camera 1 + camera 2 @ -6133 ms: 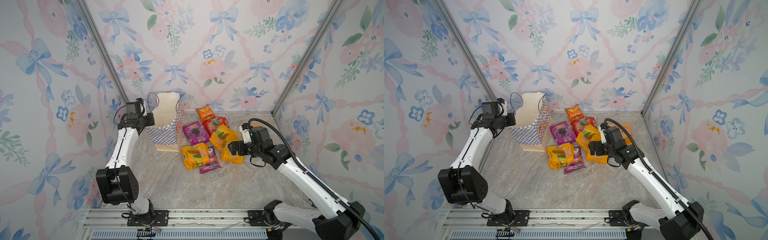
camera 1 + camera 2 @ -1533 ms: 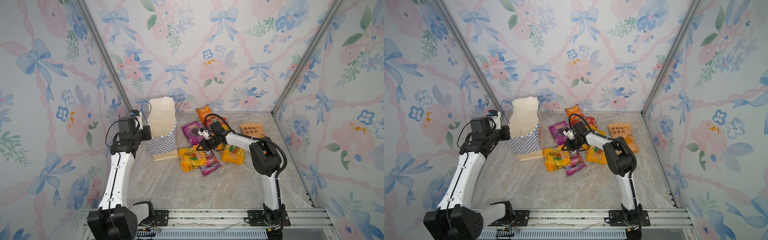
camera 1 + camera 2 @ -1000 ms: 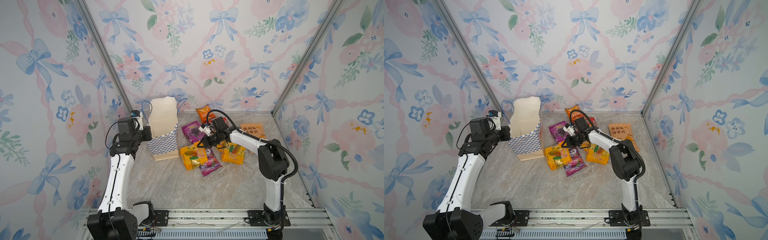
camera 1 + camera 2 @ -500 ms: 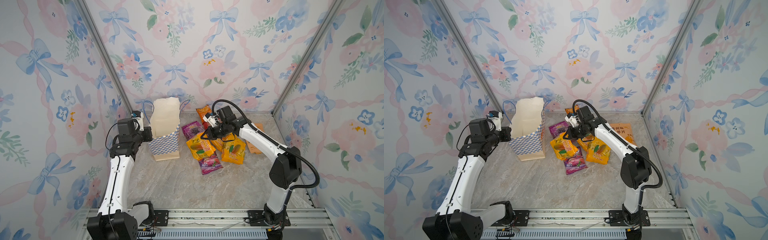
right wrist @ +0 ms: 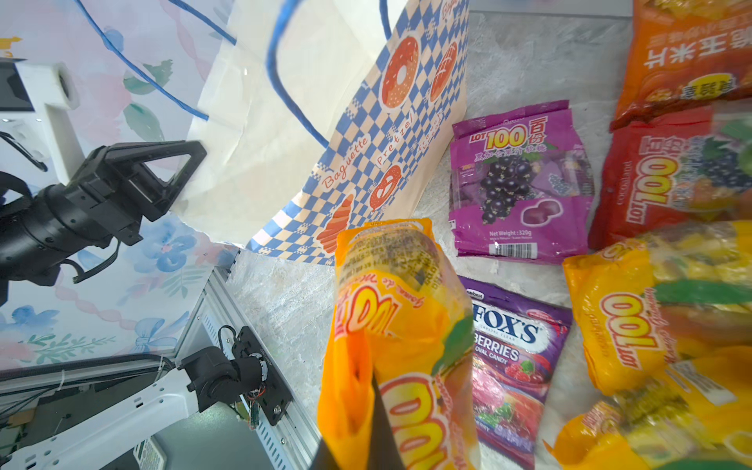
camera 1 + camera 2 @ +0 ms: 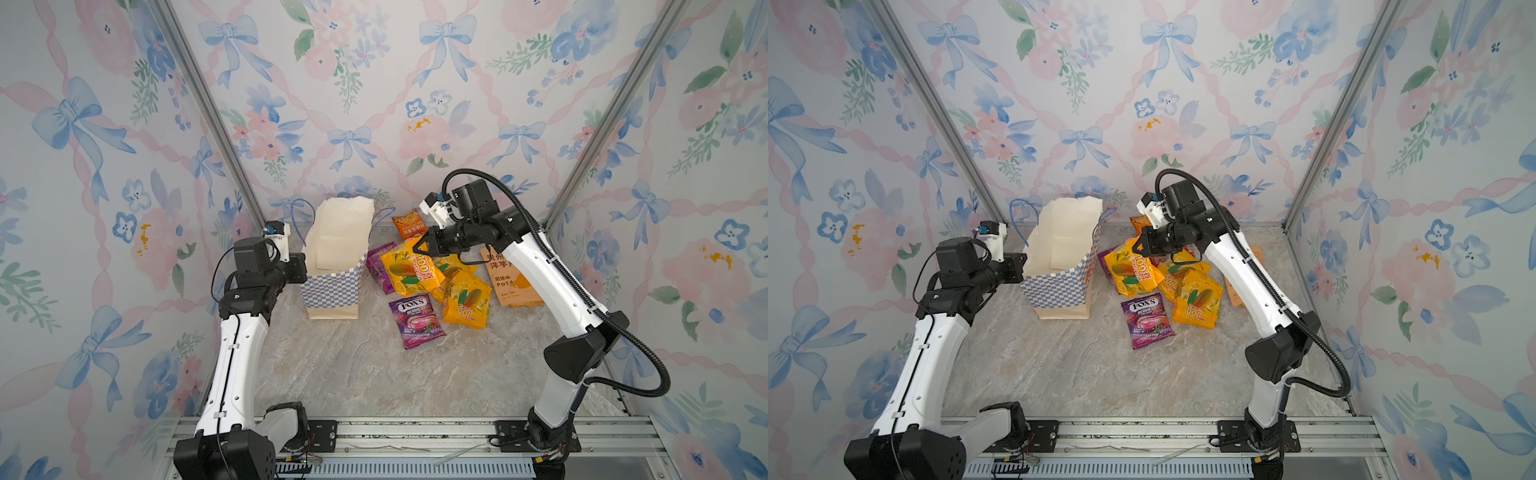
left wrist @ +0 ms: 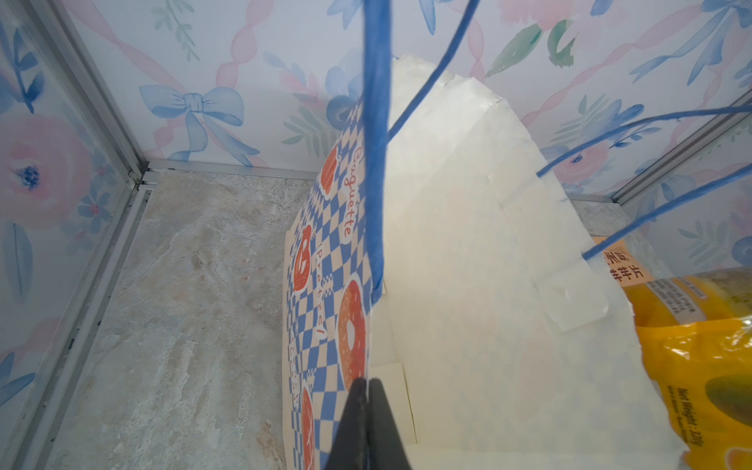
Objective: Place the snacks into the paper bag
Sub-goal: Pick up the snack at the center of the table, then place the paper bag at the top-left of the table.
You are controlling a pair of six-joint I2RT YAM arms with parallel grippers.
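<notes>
The paper bag [image 6: 332, 286] is standing upright at the back left of the table [image 6: 353, 374], with its mouth open. It is checkered blue and white outside and cream inside. The left gripper [image 6: 302, 269] is pinching its left wall, jaws together on the paper. The left wrist view is showing this grip [image 7: 368, 396] closely, behind a blue cord handle [image 7: 374, 162]. The tan kraft pouch [image 6: 511, 278] is lying partly under the right arm. The right gripper [image 6: 420, 248] is clamping a yellow-orange mango packet [image 6: 409, 270], raised just beside the bag. This packet is hiding most of the purple grape packet [image 5: 521, 183] in the top views, while the right wrist view is showing it whole. The purple FOX'S packet [image 6: 415, 322] is lying flat in front.
</notes>
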